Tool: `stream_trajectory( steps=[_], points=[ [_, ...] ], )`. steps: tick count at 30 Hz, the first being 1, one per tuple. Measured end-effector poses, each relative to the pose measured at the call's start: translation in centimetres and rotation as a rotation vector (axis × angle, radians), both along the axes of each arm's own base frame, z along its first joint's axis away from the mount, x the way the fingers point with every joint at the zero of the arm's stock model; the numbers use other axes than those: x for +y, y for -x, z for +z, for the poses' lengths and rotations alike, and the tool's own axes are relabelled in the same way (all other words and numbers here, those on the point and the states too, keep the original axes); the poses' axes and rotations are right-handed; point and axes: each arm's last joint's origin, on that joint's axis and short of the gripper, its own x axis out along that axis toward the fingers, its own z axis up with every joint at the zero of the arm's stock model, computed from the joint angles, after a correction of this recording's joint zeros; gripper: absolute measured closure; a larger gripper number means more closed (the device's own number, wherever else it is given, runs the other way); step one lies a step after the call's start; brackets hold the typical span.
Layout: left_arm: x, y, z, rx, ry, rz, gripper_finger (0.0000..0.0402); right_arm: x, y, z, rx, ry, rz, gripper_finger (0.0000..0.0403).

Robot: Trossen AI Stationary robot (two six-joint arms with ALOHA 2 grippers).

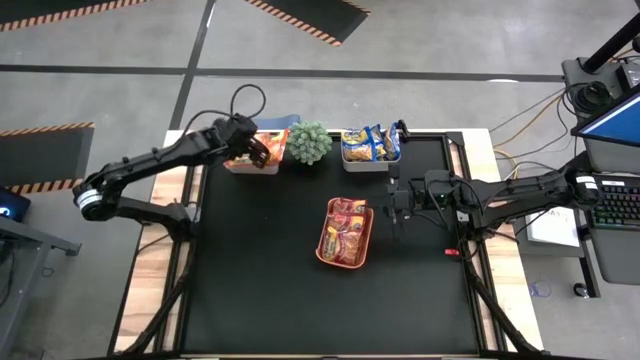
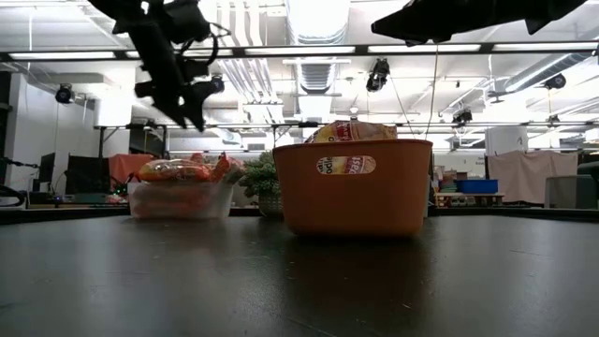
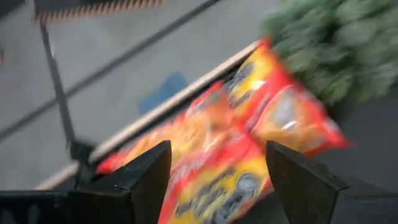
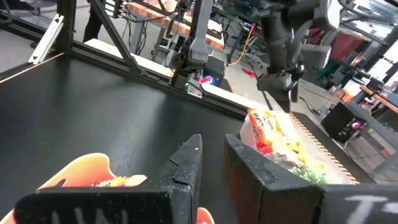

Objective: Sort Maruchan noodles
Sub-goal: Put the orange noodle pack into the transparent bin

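Orange noodle packets (image 1: 268,148) fill a clear bin (image 2: 178,201) at the table's far left. Yellow-and-blue packets (image 1: 368,143) lie in a grey bin near the far edge. Dark red packets (image 1: 346,228) lie in the orange tray (image 2: 354,192) at mid-table. My left gripper (image 1: 255,152) hangs open above the orange packets (image 3: 217,168), well clear of them in the low view (image 2: 187,108). My right gripper (image 1: 396,207) hovers open beside the tray's right side, its fingers (image 4: 211,162) pointing toward the far left and holding nothing.
A small green plant (image 1: 310,142) stands between the two bins at the far edge, close to the left gripper. The black mat (image 1: 270,280) spreads toward the near edge around the tray. A keyboard and cables (image 1: 615,205) lie beyond the table's right side.
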Motion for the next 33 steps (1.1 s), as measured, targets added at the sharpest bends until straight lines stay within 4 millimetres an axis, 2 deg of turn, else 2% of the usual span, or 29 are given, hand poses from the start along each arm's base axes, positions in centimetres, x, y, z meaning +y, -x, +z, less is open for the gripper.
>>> stream_trajectory(
  steps=[3, 6, 9, 16, 24, 30, 33],
  points=[
    [0.0, -0.9, 0.0, -0.036, -0.097, -0.026, 0.0169, 0.0, 0.0, 0.0, 0.000, 0.000, 0.000, 0.0344],
    [0.3, -1.3, -0.9, -0.079, -0.203, -0.007, 0.0173, 0.0, 0.0, 0.0, 0.000, -0.001, 0.000, 0.0344],
    [0.5, -1.4, -2.7, -0.157, -0.287, 0.026, 0.0176, 0.0, 0.0, 0.0, 0.004, -0.008, -0.001, 0.0344],
    [0.7, 0.2, -7.8, -0.267, -0.445, 0.177, 0.0182, 0.0, 0.0, 0.0, 0.005, -0.011, -0.002, 0.0344],
    [1.8, 0.8, -12.1, -0.237, -0.399, 0.276, 0.0183, 0.0, 0.0, 0.0, 0.004, -0.017, -0.003, 0.0344],
    [2.8, 0.1, -13.9, -0.184, -0.376, 0.299, 0.0183, 0.0, 0.0, 0.0, 0.004, -0.018, -0.003, 0.0344],
    [3.0, -0.2, -14.0, -0.177, -0.372, 0.304, 0.0183, 0.0, 0.0, 0.0, 0.004, -0.019, -0.003, 0.0344]
  ],
)
